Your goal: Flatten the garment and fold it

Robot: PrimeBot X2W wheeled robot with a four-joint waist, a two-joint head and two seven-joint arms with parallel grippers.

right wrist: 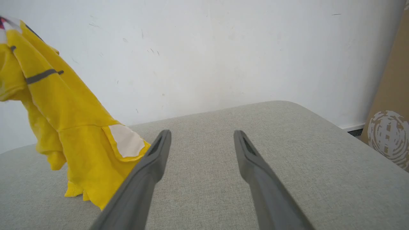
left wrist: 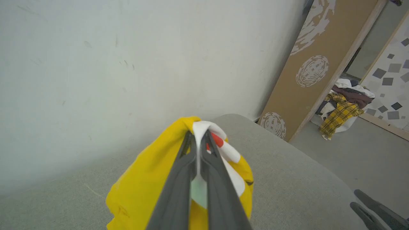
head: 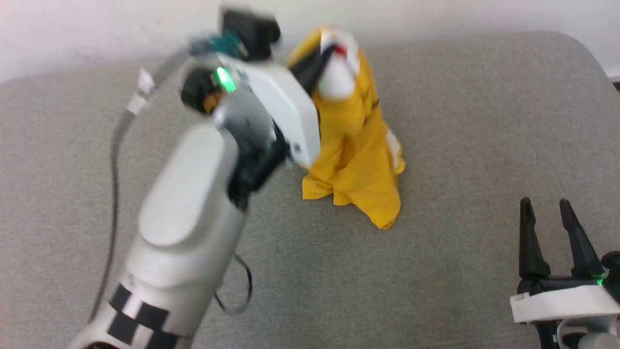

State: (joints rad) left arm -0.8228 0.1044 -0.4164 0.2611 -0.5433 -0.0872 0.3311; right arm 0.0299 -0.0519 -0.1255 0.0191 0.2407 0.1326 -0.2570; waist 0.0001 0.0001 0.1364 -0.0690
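**Asker:** Count what you have, left to right.

**Me:** One left arm, one garment, one tabletop and two end effectors, each with two dark fingers. One dark cable runs along the arm's left side.

**Asker:** How is the left arm posed?

**Me:** The pale forearm rises from the near left and slants up and to the right. The wrist bends so that my left end effector points far and right. Its fingers are clamped together on a bunch of white and yellow cloth at the garment's top. From that wrist I see one red dot of the print just beside them.

**Asker:** Where is the garment?

**Me:** It hangs from that pinch as a yellow cone, about midway across the tabletop and toward the far edge, near the white wall. Its lower hem touches the grey fabric surface and the rest is lifted. From the right wrist I count one dark stripe high up and one white patch low down.

**Asker:** And the right side?

**Me:** My right end effector sits low at the near right, fingers pointing far. They are spread wide with nothing between them, well apart from the garment. It does not touch the tabletop.

**Asker:** Anything beyond?

**Me:** Off to the far right, one brown board with white printed rounds leans by the wall. One heap of clothes lies near it.
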